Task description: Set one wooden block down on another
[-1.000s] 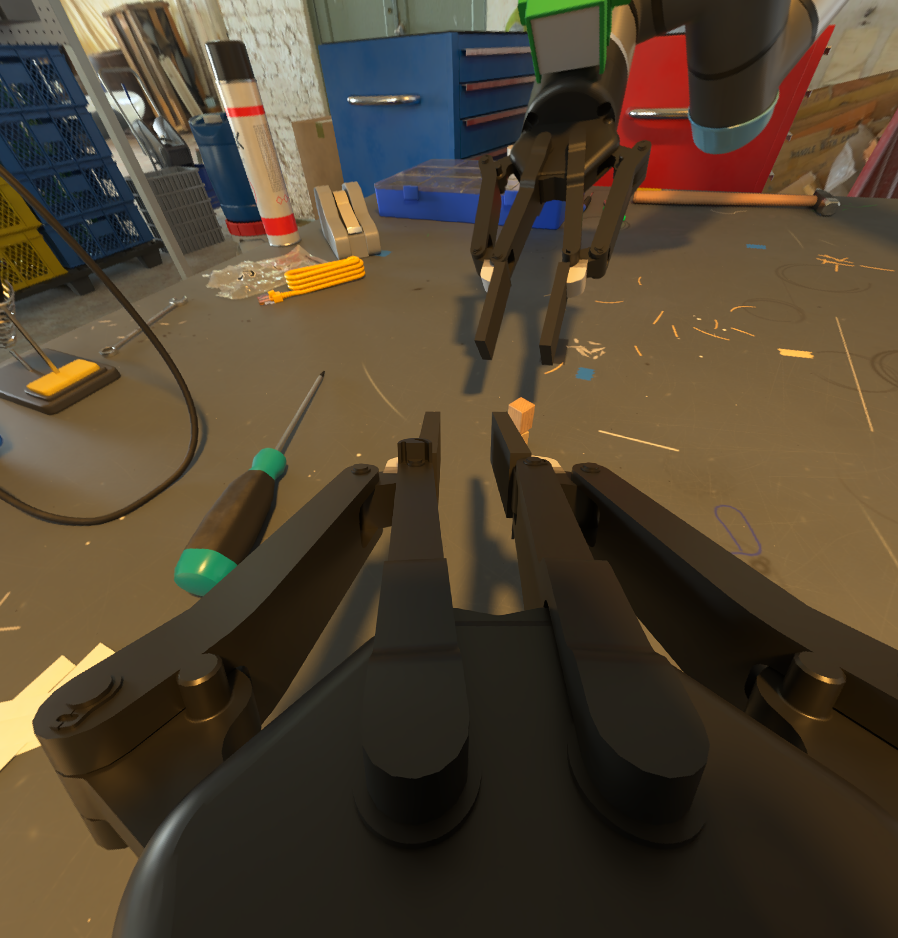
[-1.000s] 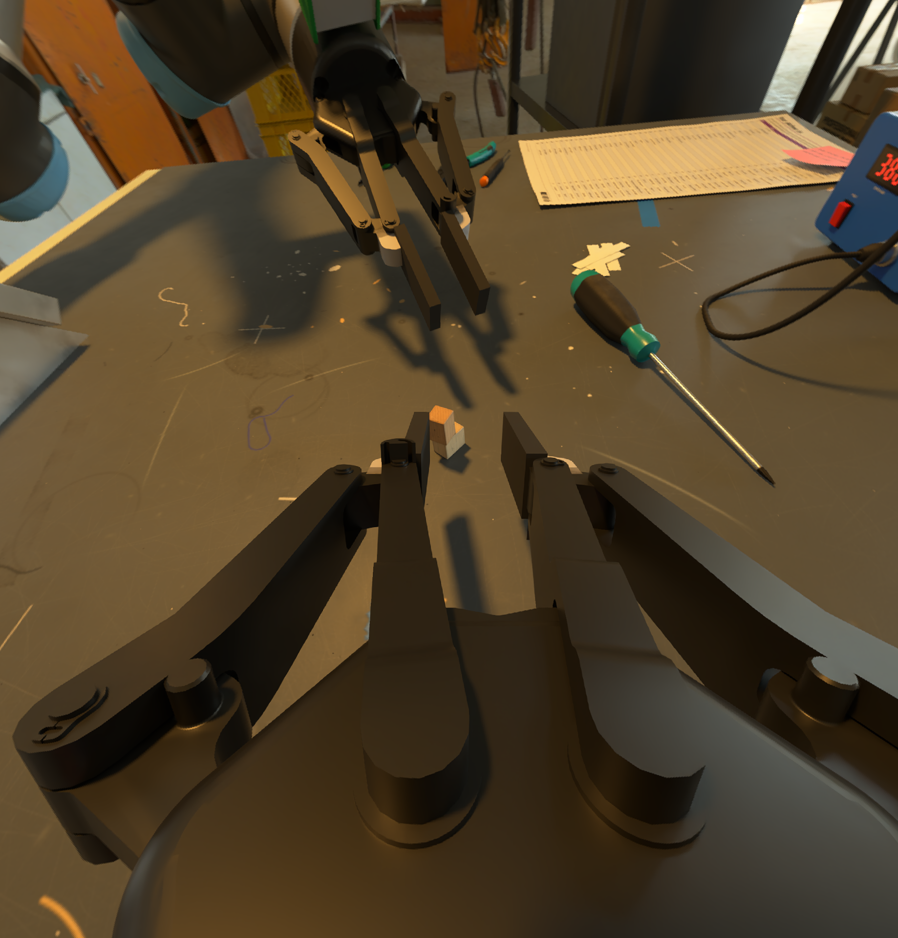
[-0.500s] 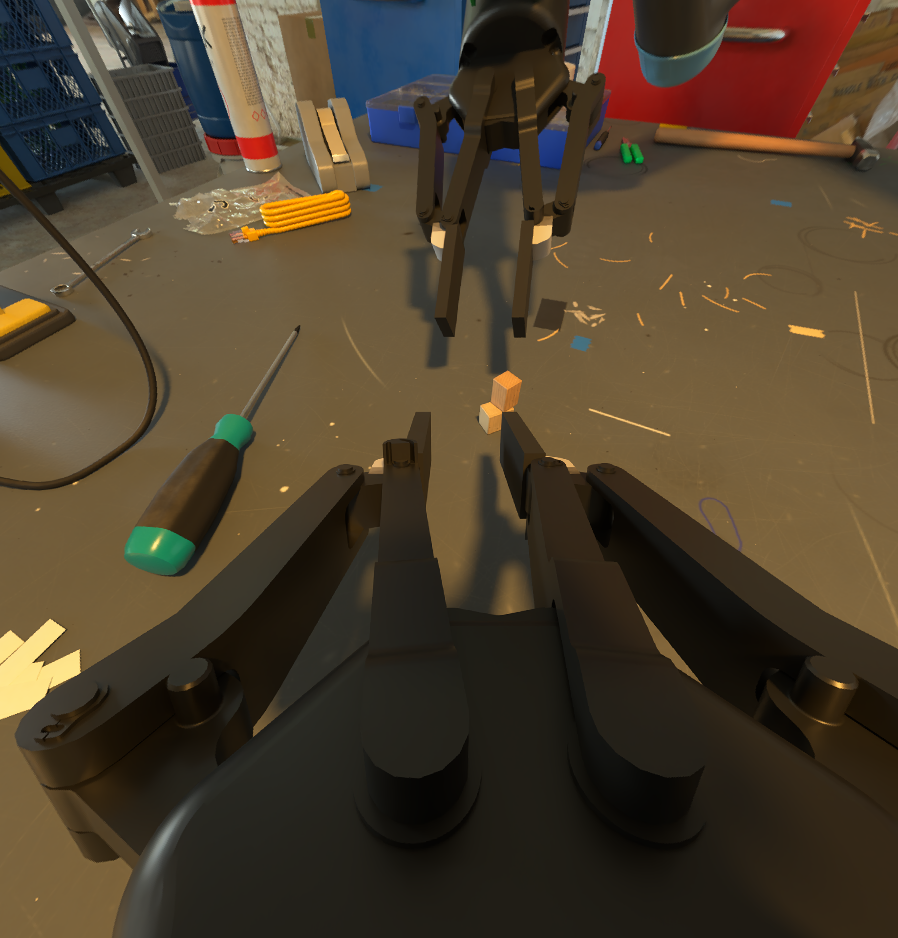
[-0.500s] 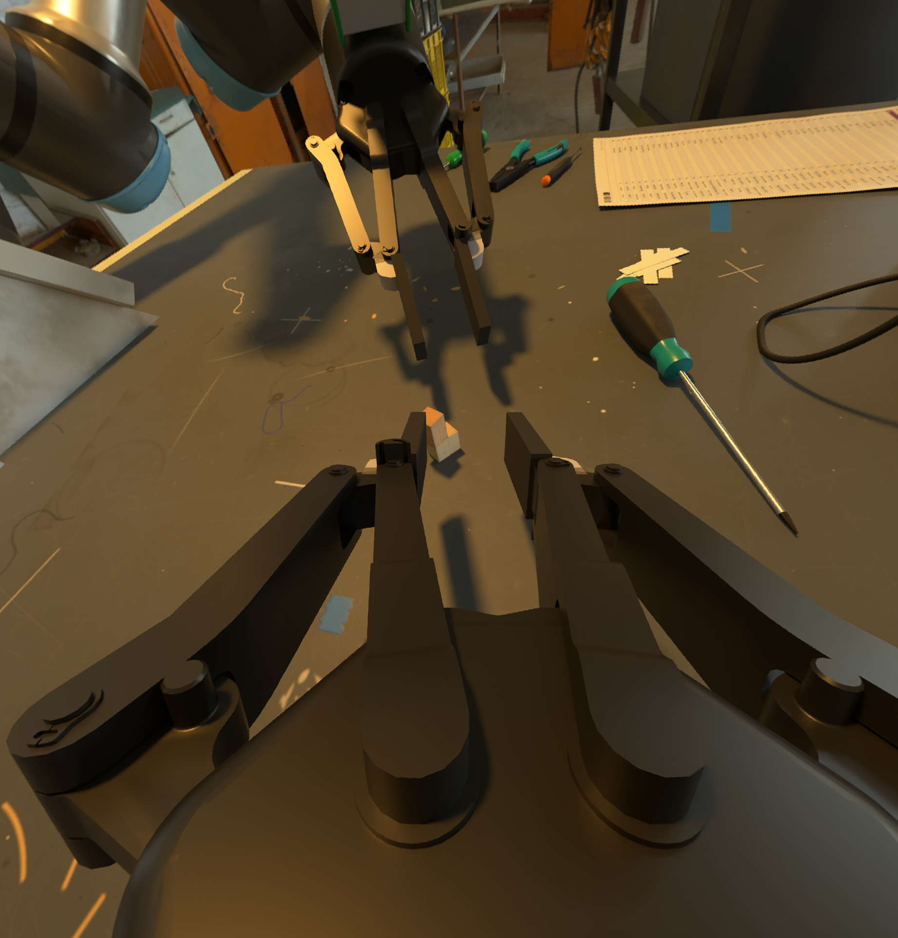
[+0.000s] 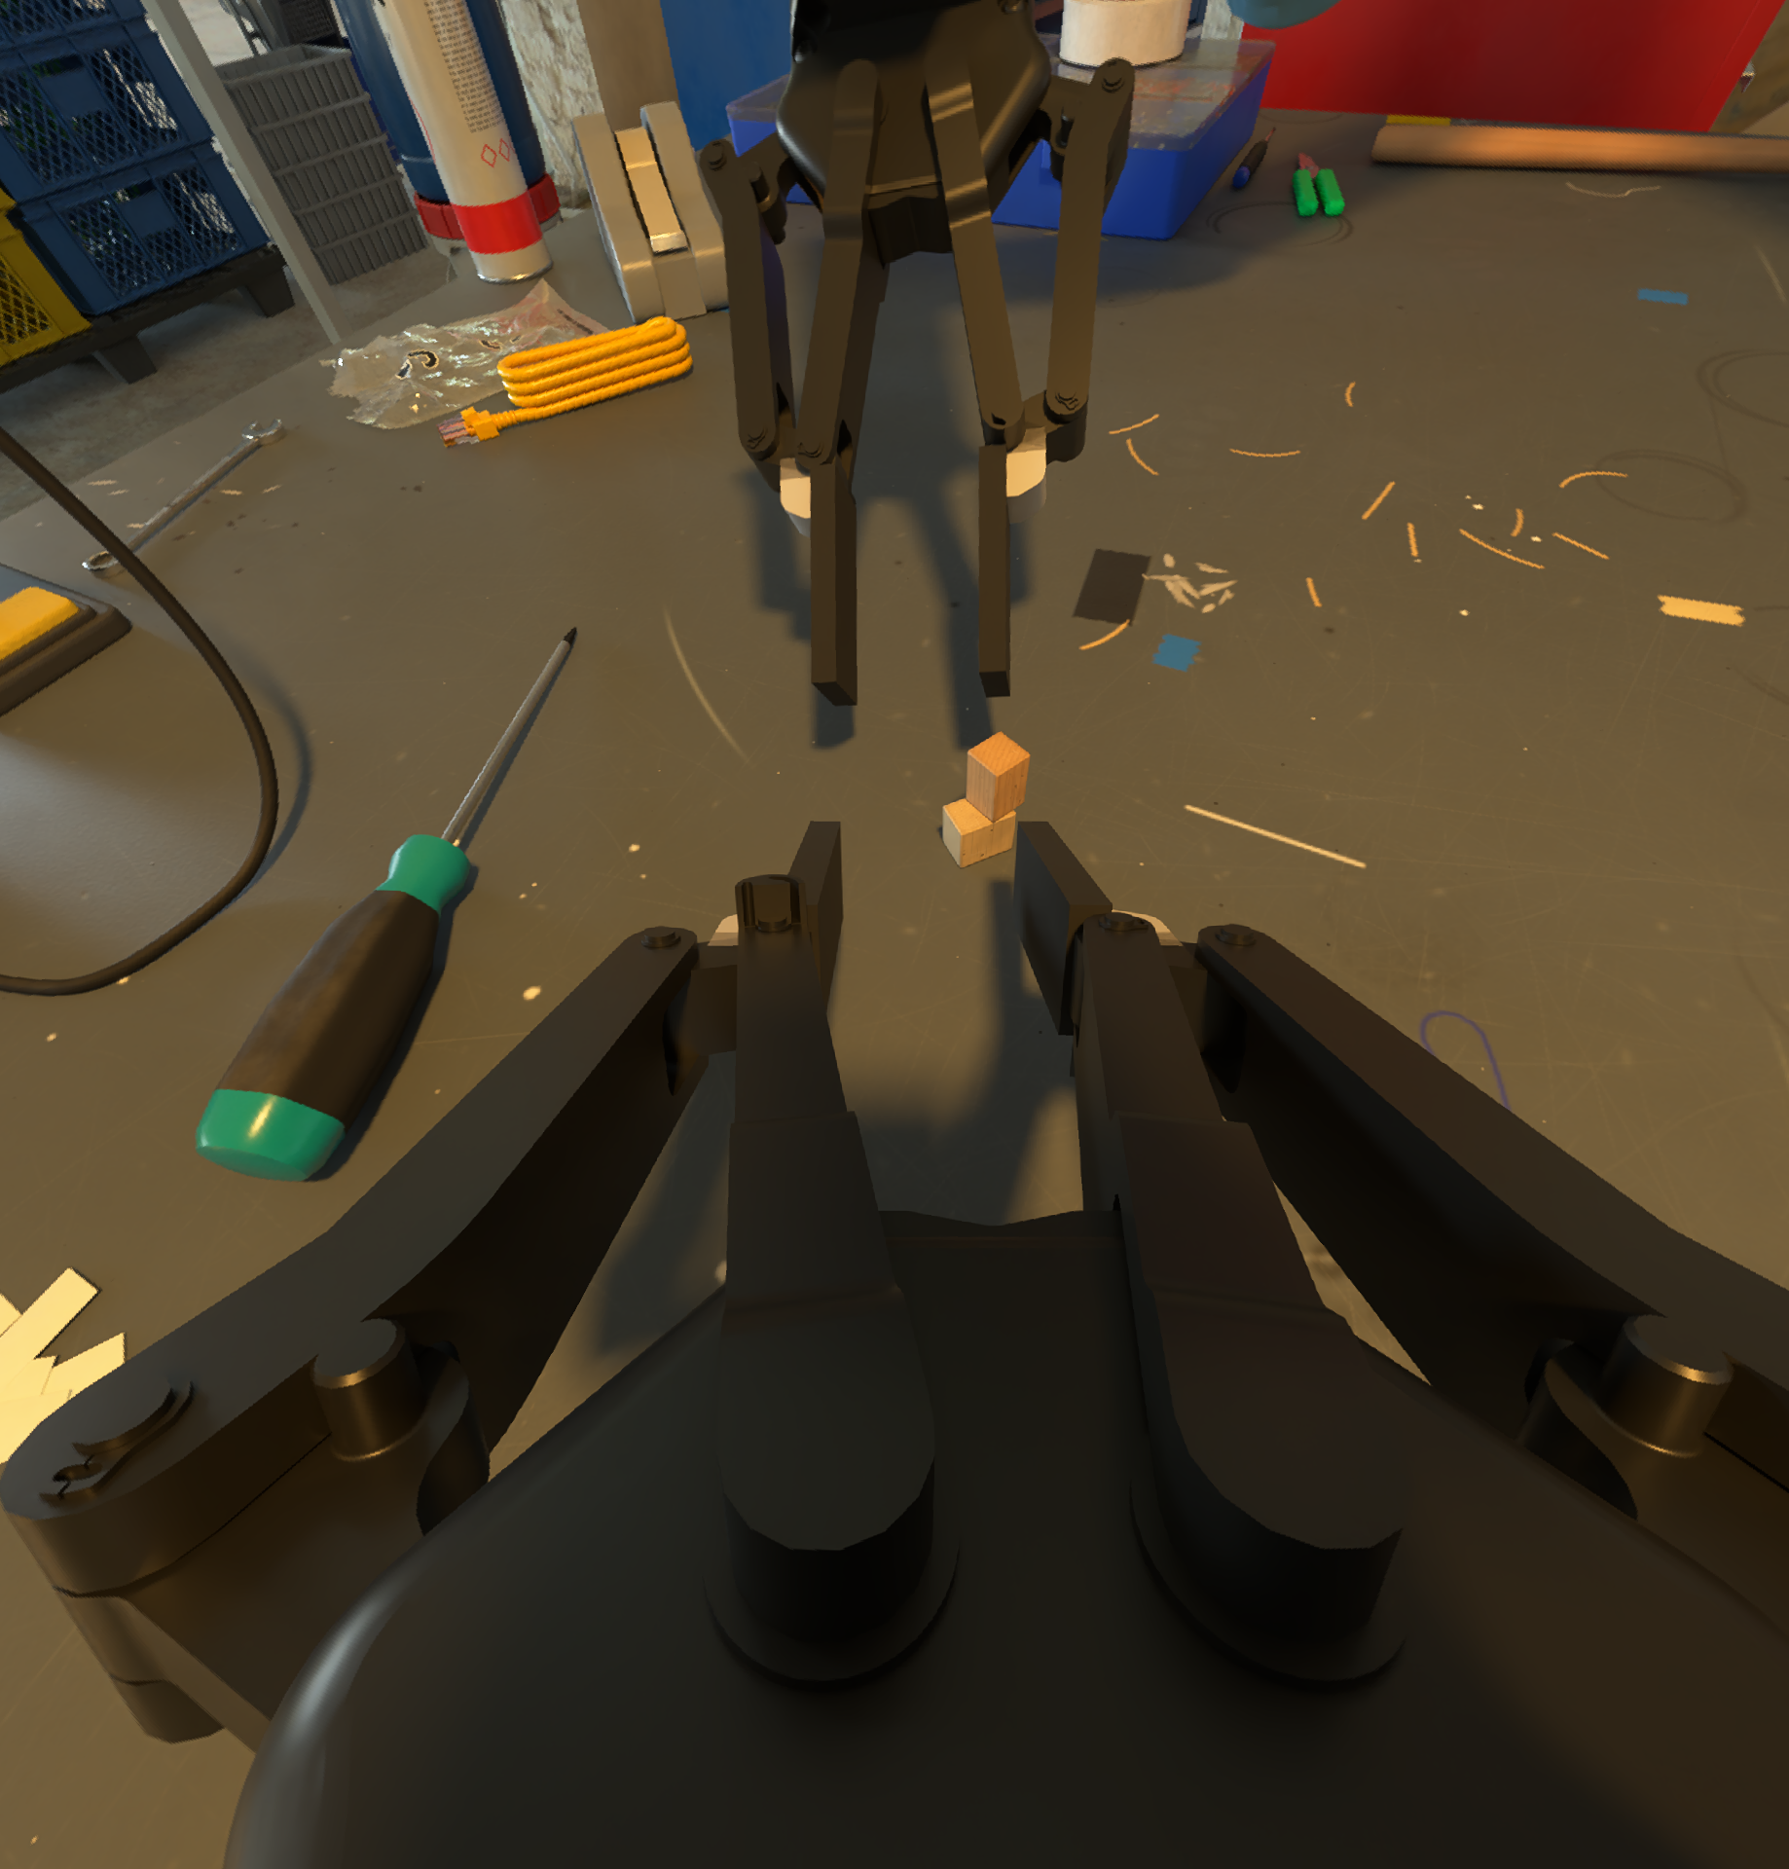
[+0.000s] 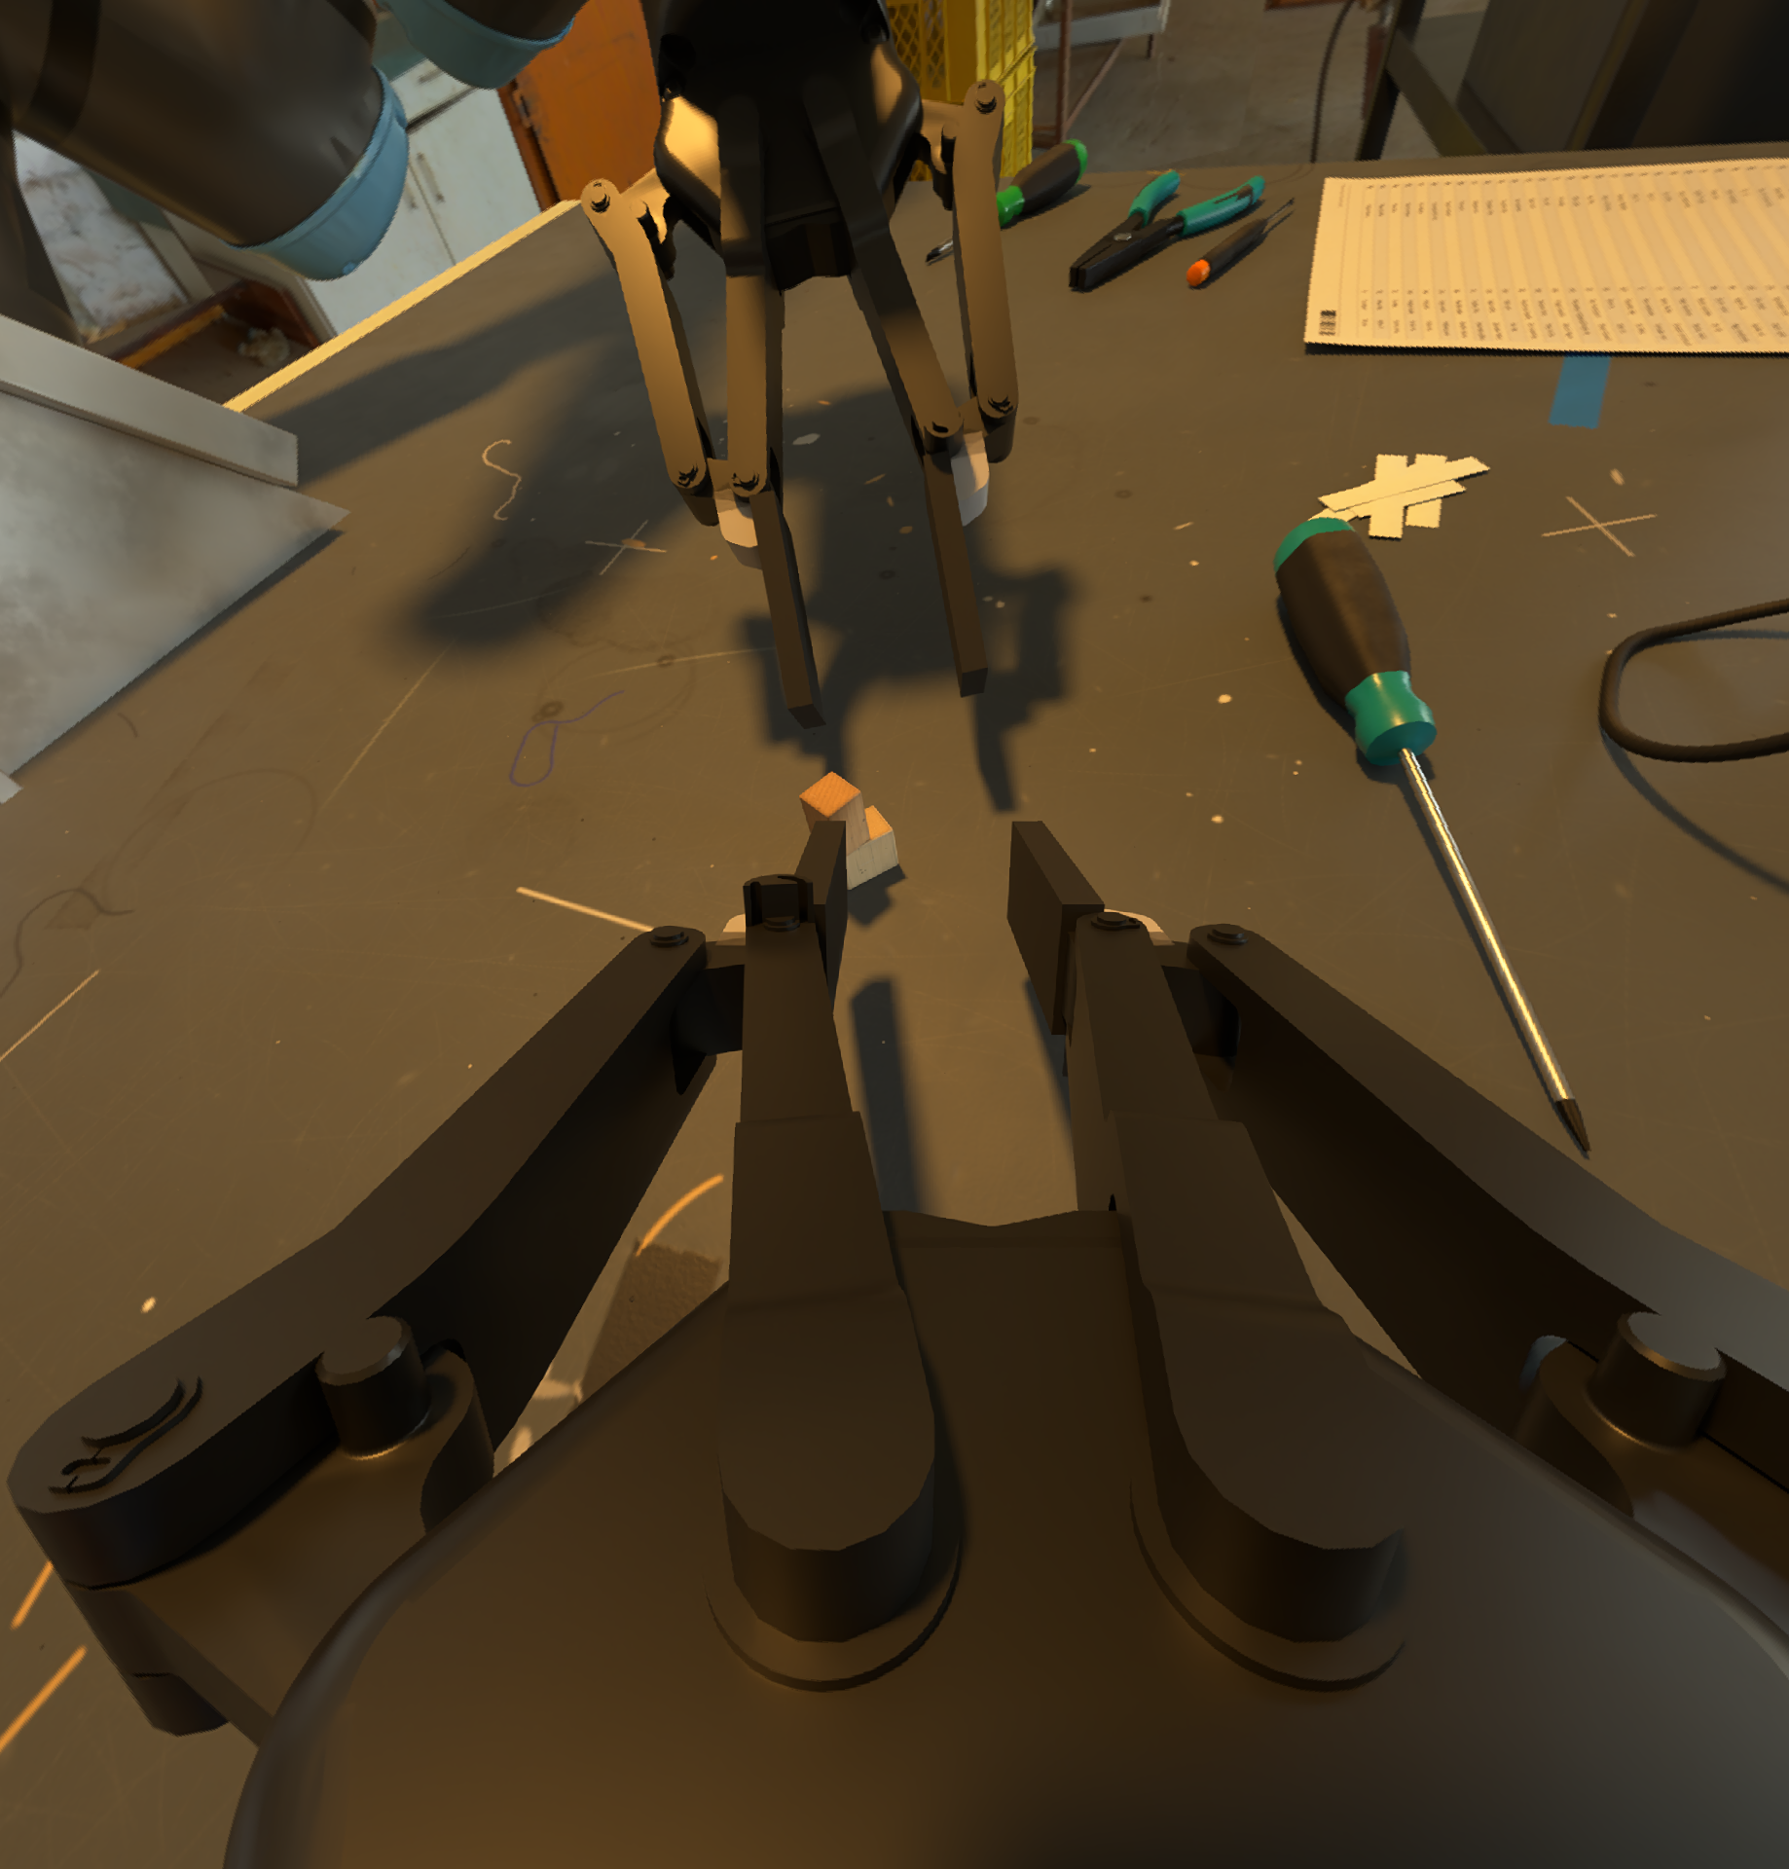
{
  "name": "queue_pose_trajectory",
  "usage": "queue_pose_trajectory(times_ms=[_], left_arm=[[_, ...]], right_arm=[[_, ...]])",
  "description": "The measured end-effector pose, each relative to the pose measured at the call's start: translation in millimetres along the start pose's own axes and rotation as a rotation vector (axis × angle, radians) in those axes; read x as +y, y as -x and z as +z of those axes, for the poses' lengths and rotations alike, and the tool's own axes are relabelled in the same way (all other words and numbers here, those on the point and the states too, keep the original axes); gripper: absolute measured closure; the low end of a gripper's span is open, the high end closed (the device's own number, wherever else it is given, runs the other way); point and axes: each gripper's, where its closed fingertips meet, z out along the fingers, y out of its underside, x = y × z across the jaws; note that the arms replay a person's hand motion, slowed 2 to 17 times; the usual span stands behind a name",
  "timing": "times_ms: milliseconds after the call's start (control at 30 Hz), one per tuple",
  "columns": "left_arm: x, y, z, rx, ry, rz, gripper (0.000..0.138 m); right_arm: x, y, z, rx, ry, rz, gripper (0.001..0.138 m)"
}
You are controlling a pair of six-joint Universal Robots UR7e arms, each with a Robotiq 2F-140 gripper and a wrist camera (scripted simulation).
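An orange-brown wooden block (image 5: 999, 774) rests on a paler wooden block (image 5: 974, 831) on the dark workbench, offset so part of the lower block's top shows. In the right wrist view the upper block (image 6: 832, 799) and the lower block (image 6: 873, 850) are partly hidden behind my right gripper's left finger. My left gripper (image 5: 926, 860) is open and empty, above the bench just short of the stack. My right gripper (image 6: 921, 860) is open and empty on the opposite side; it also shows in the left wrist view (image 5: 906, 688). The left gripper also shows in the right wrist view (image 6: 885, 698).
A green-and-black screwdriver (image 5: 354, 971) lies left of the stack in the left wrist view and right of it in the right wrist view (image 6: 1376, 668). A black cable (image 5: 223, 708), a coiled orange cord (image 5: 592, 369), a blue parts box (image 5: 1153, 152), pliers (image 6: 1164, 228) and a printed sheet (image 6: 1578, 263) lie around the bench.
Both grippers have moved closer to each other, and more of both blocks shows in the left wrist view. The blocks have stayed stacked.
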Motion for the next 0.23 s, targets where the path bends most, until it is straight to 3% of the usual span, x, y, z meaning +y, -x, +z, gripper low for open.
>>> queue_pose_trajectory(times_ms=[233], left_arm=[[-1.5, -2.6, 7.3, -0.007, 0.02, -0.002, 0.092]], right_arm=[[1.7, 0.2, 5.6, -0.05, 0.031, -0.031, 0.094]])
